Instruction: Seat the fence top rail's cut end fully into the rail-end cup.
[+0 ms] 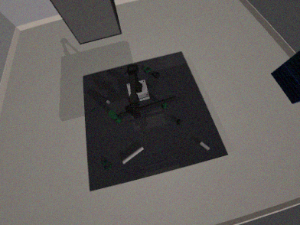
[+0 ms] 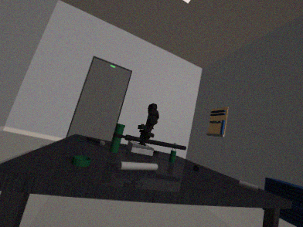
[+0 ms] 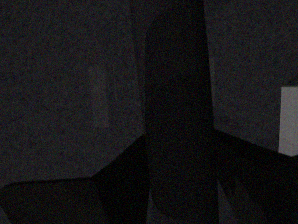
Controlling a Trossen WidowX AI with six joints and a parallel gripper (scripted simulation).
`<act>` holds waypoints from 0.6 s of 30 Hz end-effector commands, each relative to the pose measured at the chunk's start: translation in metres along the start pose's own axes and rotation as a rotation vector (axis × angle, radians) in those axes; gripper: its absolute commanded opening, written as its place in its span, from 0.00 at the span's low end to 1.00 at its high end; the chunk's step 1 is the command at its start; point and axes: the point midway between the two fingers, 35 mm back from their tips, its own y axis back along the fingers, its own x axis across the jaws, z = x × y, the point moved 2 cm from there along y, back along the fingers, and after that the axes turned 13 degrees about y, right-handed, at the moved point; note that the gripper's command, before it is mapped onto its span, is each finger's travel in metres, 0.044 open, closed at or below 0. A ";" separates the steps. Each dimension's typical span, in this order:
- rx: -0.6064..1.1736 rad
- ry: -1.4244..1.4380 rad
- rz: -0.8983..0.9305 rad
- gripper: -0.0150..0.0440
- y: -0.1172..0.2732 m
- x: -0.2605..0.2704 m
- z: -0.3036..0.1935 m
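Observation:
The dark top rail runs roughly level above the table. My gripper is shut on it, nearer its big-post end. The green big post stands at the left end of the rail. A dark band with its cup sits high on that post, and the rail's near end is at it; how deep the end sits cannot be told. The far end passes over the short green post, at its thin loop cap. The wrist view shows neither rail end.
The arm's white base block stands behind the rail. A white cylinder and a green ring-like piece lie near the front. A shorter white cylinder and a small black piece lie to the right.

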 end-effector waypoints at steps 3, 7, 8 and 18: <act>0.000 0.000 0.000 0.25 0.000 0.000 0.000; 0.000 0.000 0.000 0.25 0.000 0.000 0.000; 0.000 0.000 0.000 0.25 0.000 0.000 0.000; 0.000 0.000 0.000 0.65 0.000 0.000 0.000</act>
